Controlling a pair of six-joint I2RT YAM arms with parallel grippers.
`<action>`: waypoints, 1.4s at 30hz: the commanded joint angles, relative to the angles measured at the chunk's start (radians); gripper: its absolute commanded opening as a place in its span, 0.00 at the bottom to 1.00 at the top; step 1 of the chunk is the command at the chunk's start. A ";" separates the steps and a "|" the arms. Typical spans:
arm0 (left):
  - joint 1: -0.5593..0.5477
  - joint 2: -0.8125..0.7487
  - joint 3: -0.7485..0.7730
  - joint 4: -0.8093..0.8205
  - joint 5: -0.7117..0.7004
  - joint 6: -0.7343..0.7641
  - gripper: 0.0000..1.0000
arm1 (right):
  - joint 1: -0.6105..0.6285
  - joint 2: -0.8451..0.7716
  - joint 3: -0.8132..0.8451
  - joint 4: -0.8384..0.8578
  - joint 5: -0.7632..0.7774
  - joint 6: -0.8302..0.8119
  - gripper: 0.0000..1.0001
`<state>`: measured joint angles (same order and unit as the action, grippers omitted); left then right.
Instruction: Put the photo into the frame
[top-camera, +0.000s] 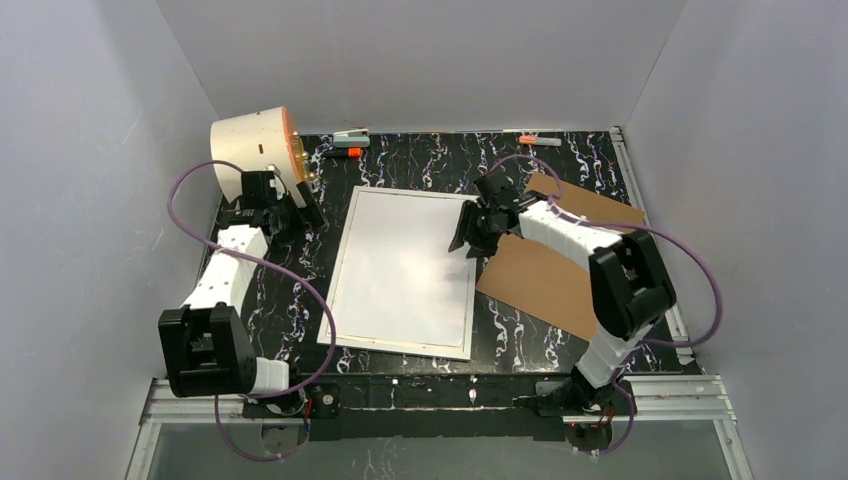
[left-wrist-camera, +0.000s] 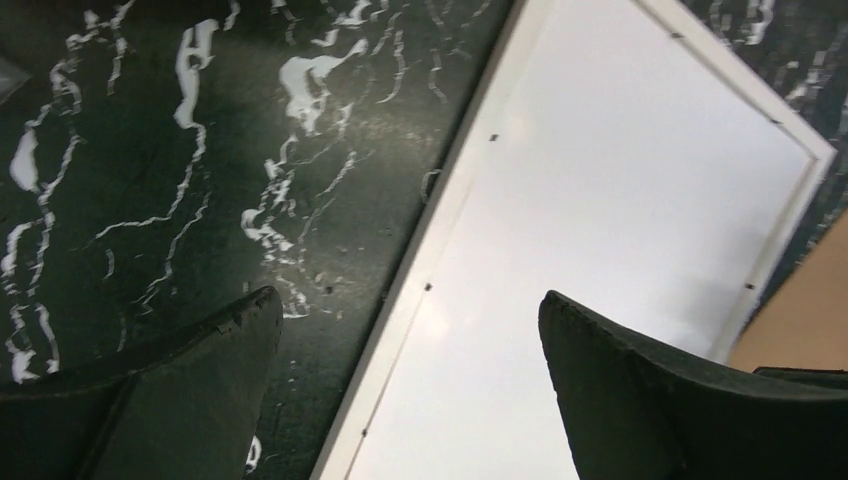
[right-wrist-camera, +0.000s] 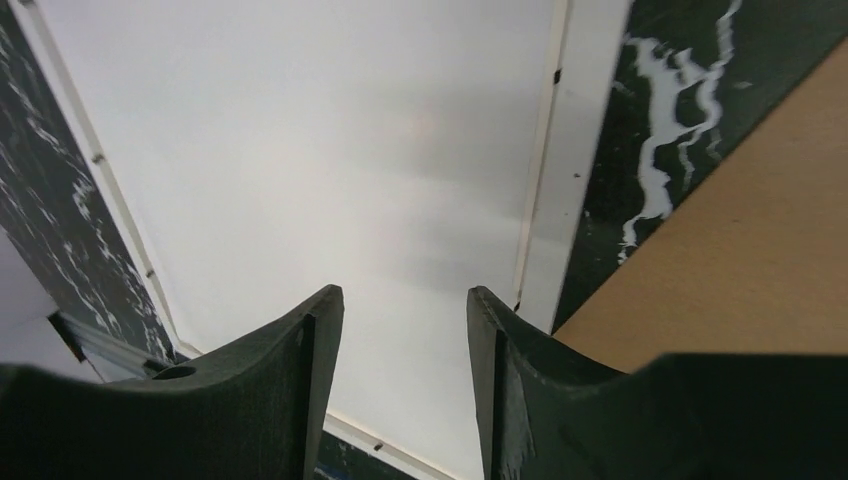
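Top view: the frame (top-camera: 338, 265) lies flat in the middle of the black marbled table (top-camera: 420, 160), long side running away from the arms. A plain white sheet (top-camera: 405, 265) fills its opening. I cannot tell whether this is the photo lying face down, since no printed side shows. The left gripper (top-camera: 300, 205) hangs near the frame's far left corner, just beside a white drum with an orange face (top-camera: 250, 150). The right gripper (top-camera: 465, 232) is over the frame's right edge, in the far half. A brown board (top-camera: 540, 280) lies right of the frame under the right arm. Two markers (top-camera: 348, 141) (top-camera: 533, 140) rest at the far edge.

Left wrist view: the fingers (left-wrist-camera: 190, 390) are spread wide with nothing between them. One is above bare table and the other above the white sheet, with the frame's rim running between them.

Right wrist view: the fingers (right-wrist-camera: 290, 380) are apart by a narrow gap and hold nothing. They sit above the white sheet, close to the frame's right rim. The brown board lies beyond that rim, across a strip of table.
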<state>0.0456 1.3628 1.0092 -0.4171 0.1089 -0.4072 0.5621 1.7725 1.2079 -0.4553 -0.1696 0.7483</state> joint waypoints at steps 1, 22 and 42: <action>-0.016 -0.007 0.057 0.005 0.155 -0.029 0.98 | -0.045 -0.187 0.001 -0.017 0.201 -0.010 0.59; -0.800 0.522 0.433 0.257 0.190 -0.181 0.90 | -0.667 -0.565 -0.298 -0.358 0.582 -0.035 0.95; -0.954 0.987 0.855 0.003 -0.204 -0.173 0.91 | -0.947 -0.500 -0.382 -0.274 0.269 -0.064 0.94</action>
<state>-0.9157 2.3020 1.8244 -0.2699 0.0322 -0.5945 -0.3531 1.2541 0.8478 -0.7742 0.1993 0.6758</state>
